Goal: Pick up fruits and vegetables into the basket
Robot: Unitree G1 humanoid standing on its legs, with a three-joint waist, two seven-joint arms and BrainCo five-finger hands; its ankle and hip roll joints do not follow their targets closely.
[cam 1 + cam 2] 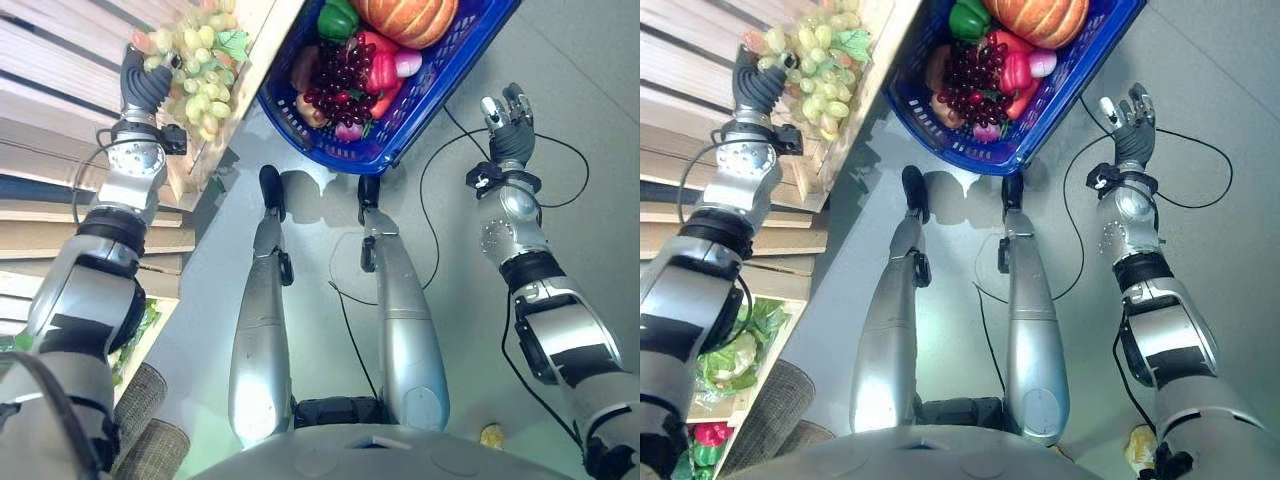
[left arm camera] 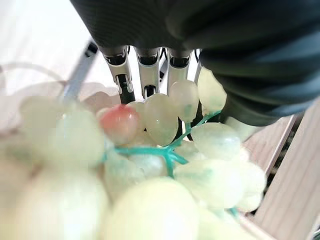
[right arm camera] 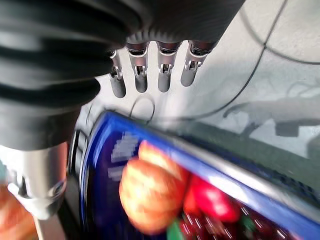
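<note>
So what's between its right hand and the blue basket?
Only bare grey floor crossed by a thin black cable. The eye views show the open right hand beside the basket, apart from it.

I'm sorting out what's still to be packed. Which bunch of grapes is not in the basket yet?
The pale green grapes, held in the left hand at the wooden shelf. The dark red grapes already lie in the blue basket.
</note>
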